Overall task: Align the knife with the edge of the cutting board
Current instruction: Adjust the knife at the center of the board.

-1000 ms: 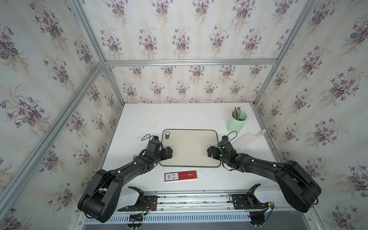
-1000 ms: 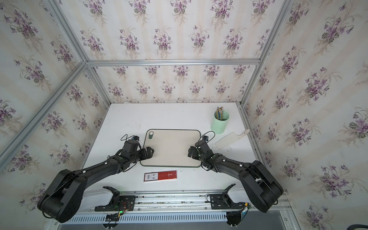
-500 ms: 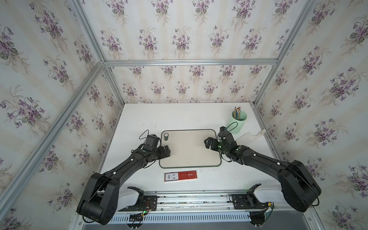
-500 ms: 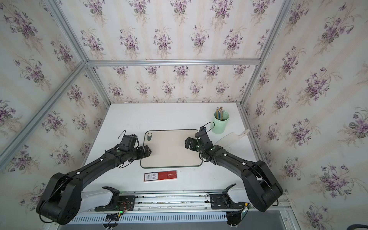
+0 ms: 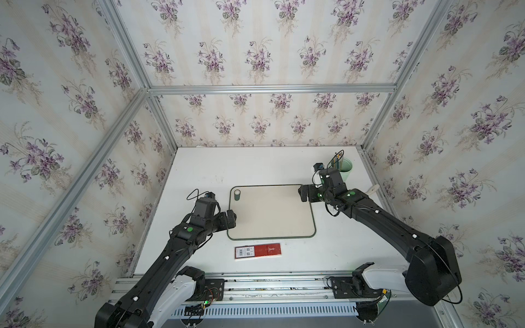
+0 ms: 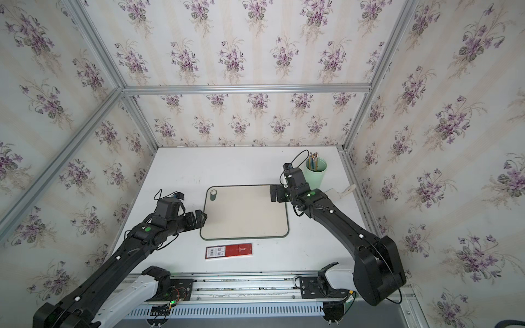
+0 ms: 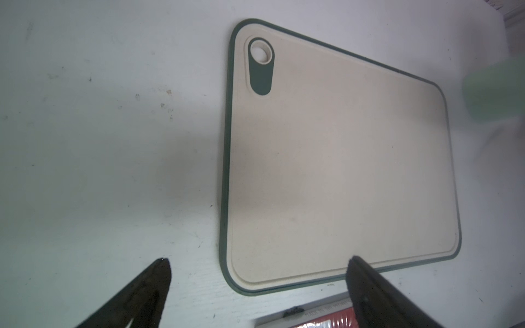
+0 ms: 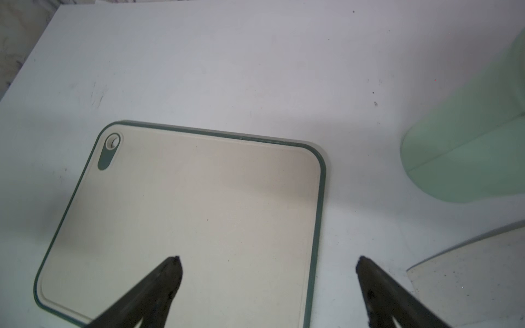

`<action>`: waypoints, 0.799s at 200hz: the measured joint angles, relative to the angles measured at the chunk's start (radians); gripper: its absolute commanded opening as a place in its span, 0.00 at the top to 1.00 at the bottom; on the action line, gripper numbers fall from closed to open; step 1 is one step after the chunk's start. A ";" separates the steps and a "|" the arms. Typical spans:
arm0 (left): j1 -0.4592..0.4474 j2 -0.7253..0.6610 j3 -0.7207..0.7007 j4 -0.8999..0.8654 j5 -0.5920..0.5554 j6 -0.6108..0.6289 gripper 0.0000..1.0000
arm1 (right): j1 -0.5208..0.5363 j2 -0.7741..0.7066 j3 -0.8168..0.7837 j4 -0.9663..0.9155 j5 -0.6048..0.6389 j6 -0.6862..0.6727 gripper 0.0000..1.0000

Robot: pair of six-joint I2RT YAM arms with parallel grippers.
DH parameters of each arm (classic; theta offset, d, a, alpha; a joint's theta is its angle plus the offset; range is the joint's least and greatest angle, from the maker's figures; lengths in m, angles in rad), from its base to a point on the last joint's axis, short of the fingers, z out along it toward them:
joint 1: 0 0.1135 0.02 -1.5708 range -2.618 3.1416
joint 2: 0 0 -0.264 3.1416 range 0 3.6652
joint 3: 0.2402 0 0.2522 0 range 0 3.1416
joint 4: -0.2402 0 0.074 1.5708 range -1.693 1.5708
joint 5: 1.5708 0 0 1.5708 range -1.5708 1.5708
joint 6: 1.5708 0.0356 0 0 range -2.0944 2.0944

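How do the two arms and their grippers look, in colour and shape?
The left arm and right arm are black jointed links with white base sections, a green dot near each wrist and small white marks. A thin black cable loops at each wrist. The left gripper and right gripper have dark fingers tapering to points.

There is one cutting board [image 5: 271, 211], one knife [image 8: 468, 272], one red-and-white barcode box [image 5: 257, 251] and one green pencil cup [image 6: 316, 173].
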 measured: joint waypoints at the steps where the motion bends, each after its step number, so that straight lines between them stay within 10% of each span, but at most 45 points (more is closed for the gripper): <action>1: 0.000 -0.001 -0.001 -0.001 -0.001 0.000 0.01 | 0.000 0.000 0.003 -0.004 0.000 -0.008 0.00; 72: 0.000 -0.030 -0.067 -0.003 0.010 0.015 0.01 | -0.041 0.004 0.008 -0.366 0.375 -0.613 0.00; 160: 0.000 -0.101 -0.090 0.005 0.030 0.014 0.01 | -0.384 0.199 -0.036 -0.279 0.544 -0.831 0.00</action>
